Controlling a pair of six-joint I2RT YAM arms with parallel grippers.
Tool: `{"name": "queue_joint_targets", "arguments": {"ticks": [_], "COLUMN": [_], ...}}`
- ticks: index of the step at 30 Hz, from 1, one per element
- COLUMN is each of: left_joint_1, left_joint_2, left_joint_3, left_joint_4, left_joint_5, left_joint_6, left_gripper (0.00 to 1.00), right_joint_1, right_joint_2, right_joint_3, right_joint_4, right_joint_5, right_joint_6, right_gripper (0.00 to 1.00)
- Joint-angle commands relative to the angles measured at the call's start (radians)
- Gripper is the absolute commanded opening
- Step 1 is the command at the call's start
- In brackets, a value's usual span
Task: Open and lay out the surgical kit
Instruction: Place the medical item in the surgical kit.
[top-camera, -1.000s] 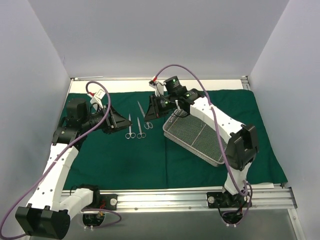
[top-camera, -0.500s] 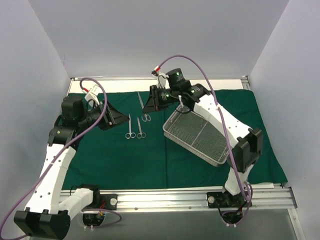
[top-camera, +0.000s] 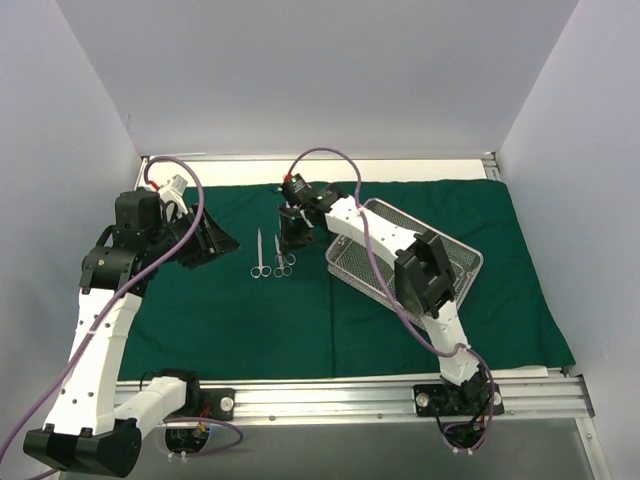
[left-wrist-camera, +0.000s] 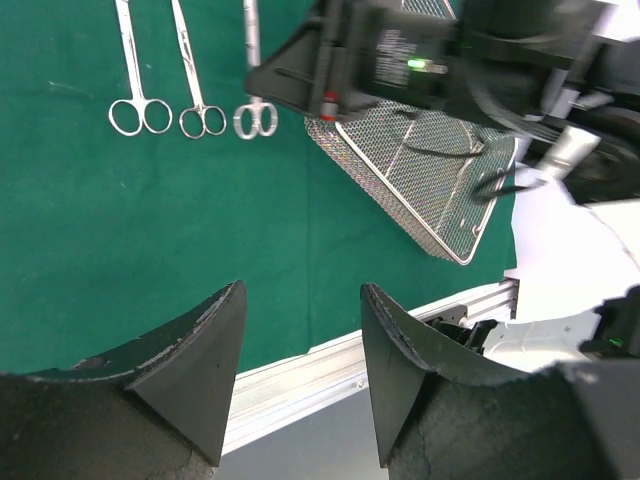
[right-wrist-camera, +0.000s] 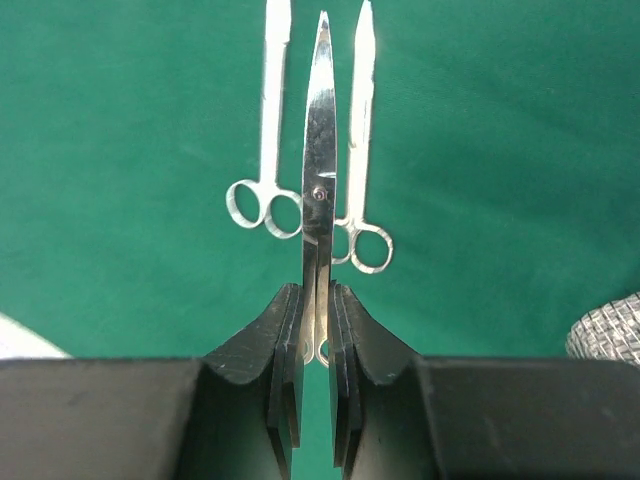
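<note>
The dark green drape (top-camera: 250, 320) lies spread flat over the table. The silver wire-mesh tray (top-camera: 372, 265) sits on it right of centre, partly under my right arm. Two steel scissors (top-camera: 260, 255) (top-camera: 281, 256) lie side by side on the drape. My right gripper (top-camera: 292, 240) is shut on a third pair of scissors (right-wrist-camera: 319, 200), held by the handles just right of those two, blades pointing away. I cannot tell whether it touches the cloth. My left gripper (top-camera: 222, 243) is open and empty, left of the scissors. In the left wrist view its jaws (left-wrist-camera: 300, 290) stand wide apart.
The aluminium rail (top-camera: 330, 395) runs along the table's near edge, below the drape. White walls close in the left, back and right sides. The tray's corner (right-wrist-camera: 610, 335) shows at the right edge of the right wrist view.
My right gripper has swung from the tray's far corner left and down, carrying the scissors beside the two laid ones. My left arm has pulled back to the left.
</note>
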Motion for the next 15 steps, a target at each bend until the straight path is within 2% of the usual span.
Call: {"name": "queue_joint_targets", "arguments": {"ticks": [1, 9, 15], "left_joint_1": [0.008, 0.013, 0.017], "left_joint_2": [-0.034, -0.034, -0.025], "left_joint_3": [-0.02, -0.041, -0.061], "left_joint_4": [-0.002, 0.021, 0.053], "left_joint_5": [0.007, 0.049, 0.076], "left_joint_6": [0.003, 0.001, -0.008], "left_gripper": [0.58, 0.58, 0.58], "right_joint_1": [0.013, 0.024, 0.033], "right_joint_2": [0.05, 0.165, 0.197], "right_joint_3": [0.093, 0.188, 0.191], "right_joint_4": [-0.069, -0.115, -0.115], "right_joint_5": [0.091, 0.116, 0.109], "right_joint_6": [0.023, 0.031, 0.028], "right_gripper": [0.0, 0.0, 0.0]}}
